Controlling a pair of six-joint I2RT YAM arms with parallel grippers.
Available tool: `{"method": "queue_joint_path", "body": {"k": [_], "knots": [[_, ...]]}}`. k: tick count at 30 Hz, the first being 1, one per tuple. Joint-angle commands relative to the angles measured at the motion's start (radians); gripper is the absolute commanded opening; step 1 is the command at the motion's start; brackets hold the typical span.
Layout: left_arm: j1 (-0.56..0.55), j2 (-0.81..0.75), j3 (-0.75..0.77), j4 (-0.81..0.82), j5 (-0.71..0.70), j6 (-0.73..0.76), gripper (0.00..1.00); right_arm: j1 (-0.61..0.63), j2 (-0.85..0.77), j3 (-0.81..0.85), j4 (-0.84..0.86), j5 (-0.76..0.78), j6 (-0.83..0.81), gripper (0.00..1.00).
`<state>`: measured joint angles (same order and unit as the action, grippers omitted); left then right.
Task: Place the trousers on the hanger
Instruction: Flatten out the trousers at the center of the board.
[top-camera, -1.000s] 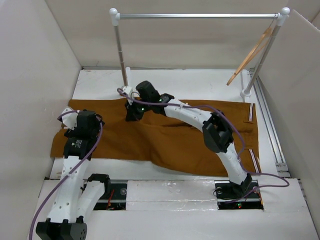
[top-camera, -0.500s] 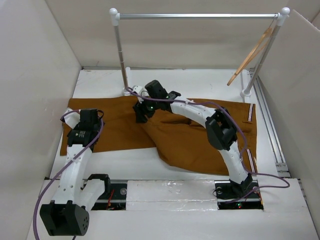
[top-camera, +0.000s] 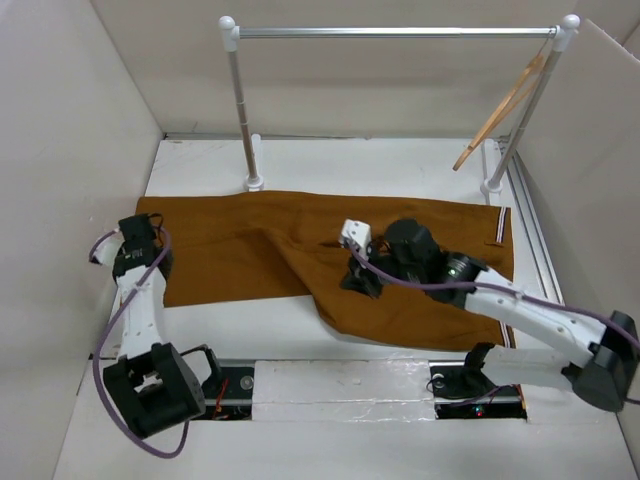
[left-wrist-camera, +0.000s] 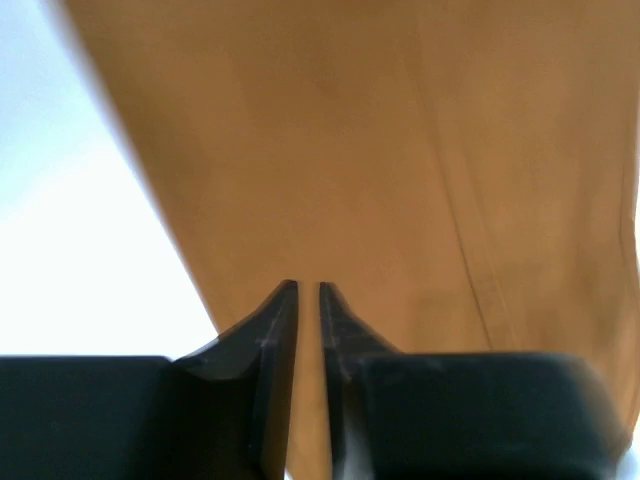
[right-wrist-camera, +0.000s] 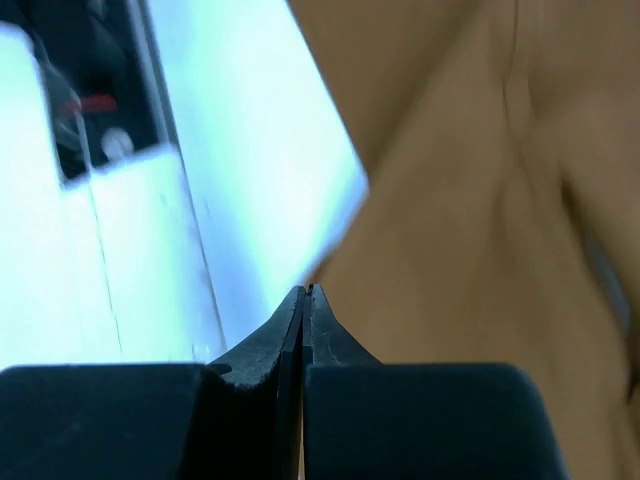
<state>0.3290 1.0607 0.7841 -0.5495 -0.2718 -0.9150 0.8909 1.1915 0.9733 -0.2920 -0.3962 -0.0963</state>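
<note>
Two grippers above the trousers, hanger up on the rail

From above, the trousers (top-camera: 250, 250) lie flat across the bench (top-camera: 400, 170), with the waistband by the left edge and the striped leg ends by the right edge. One leg runs straight. The other slants toward the near edge. The hanger (top-camera: 500, 110) hangs tilted at the right end of the metal rail (top-camera: 400, 32), over the far right corner and well apart from the cloth. The left gripper (top-camera: 138, 248) is above the waistband by the left edge. The right gripper (top-camera: 358, 278) is over the slanted leg, near the middle of the bench.

At the left wrist, the fingers (left-wrist-camera: 280, 330) are drawn almost together, leaving a thin slit that shows brown. The cloth's edge runs right up to them, but I cannot tell whether any cloth is pinched.

At the right wrist, the fingers (right-wrist-camera: 285, 340) are clenched tight with no gap. Their tips sit just where the brown cloth's edge meets white bench, and I cannot tell whether they have caught any cloth.
</note>
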Motion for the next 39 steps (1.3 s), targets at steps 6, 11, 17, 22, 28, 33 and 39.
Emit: {"method": "queue_joint_path", "body": {"k": [6,11,17,22,28,33,39], "knots": [[0.352,0.066,0.020,-0.050,0.101,0.165,0.34,-0.020,-0.355,-0.243,-0.166,0.086,0.030,0.28],[0.461,0.113,-0.031,-0.014,0.105,0.169,0.41,-0.079,-0.402,-0.262,-0.208,0.056,0.012,0.48],[0.461,0.203,-0.042,0.014,0.086,0.108,0.50,-0.115,-0.386,-0.249,-0.230,0.004,-0.016,0.48],[0.461,0.266,-0.069,0.085,0.115,0.090,0.50,-0.115,-0.366,-0.232,-0.230,-0.009,-0.014,0.47],[0.437,0.294,-0.105,0.174,0.120,0.088,0.50,-0.115,-0.351,-0.219,-0.213,-0.009,0.016,0.47],[0.418,0.349,-0.129,0.226,0.123,0.091,0.41,-0.096,-0.320,-0.203,-0.190,0.002,0.041,0.46],[0.418,0.352,-0.128,0.263,0.190,0.154,0.00,-0.087,-0.319,-0.174,-0.203,0.049,0.061,0.45]]}}
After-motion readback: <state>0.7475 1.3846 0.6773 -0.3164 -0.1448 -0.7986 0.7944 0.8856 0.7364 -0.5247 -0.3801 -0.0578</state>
